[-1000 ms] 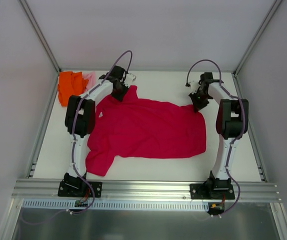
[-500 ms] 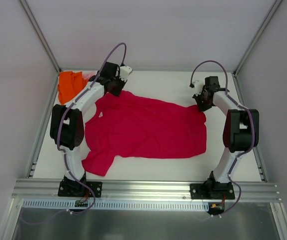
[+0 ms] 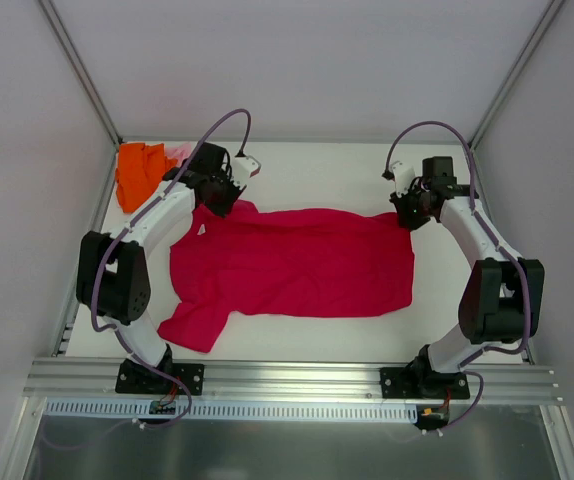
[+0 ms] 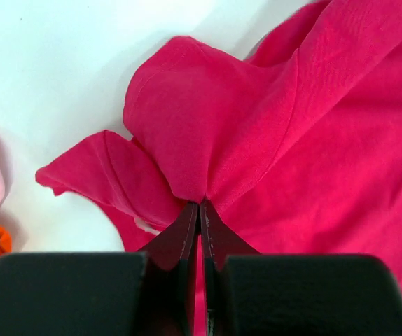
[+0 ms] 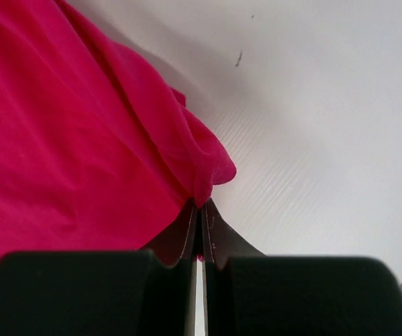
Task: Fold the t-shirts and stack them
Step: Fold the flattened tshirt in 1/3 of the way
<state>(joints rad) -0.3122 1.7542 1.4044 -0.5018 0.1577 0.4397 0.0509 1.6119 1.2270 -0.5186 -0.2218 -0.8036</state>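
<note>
A large crimson-red t-shirt [image 3: 297, 265] is spread mostly flat across the middle of a white table [image 3: 327, 170], with its length running left to right. One sleeve is seen pointing toward the near left corner.

The far left part of the shirt is pinched by the left gripper [image 3: 219, 203]. In the left wrist view its two dark fingers are pressed together on a bunched fold of red cloth, with only the thin fabric between them.

The far right corner of the shirt is pinched in the same way by the right gripper [image 3: 408, 214]. Its fingers are closed tight on a small gathered tip of cloth at the garment's edge.

A bright orange t-shirt [image 3: 137, 173] is crumpled in the far left corner of the table, apart from the red one. A small part of a pale pink t-shirt [image 3: 179, 153] is seen just beside the orange one, on its right.
</note>
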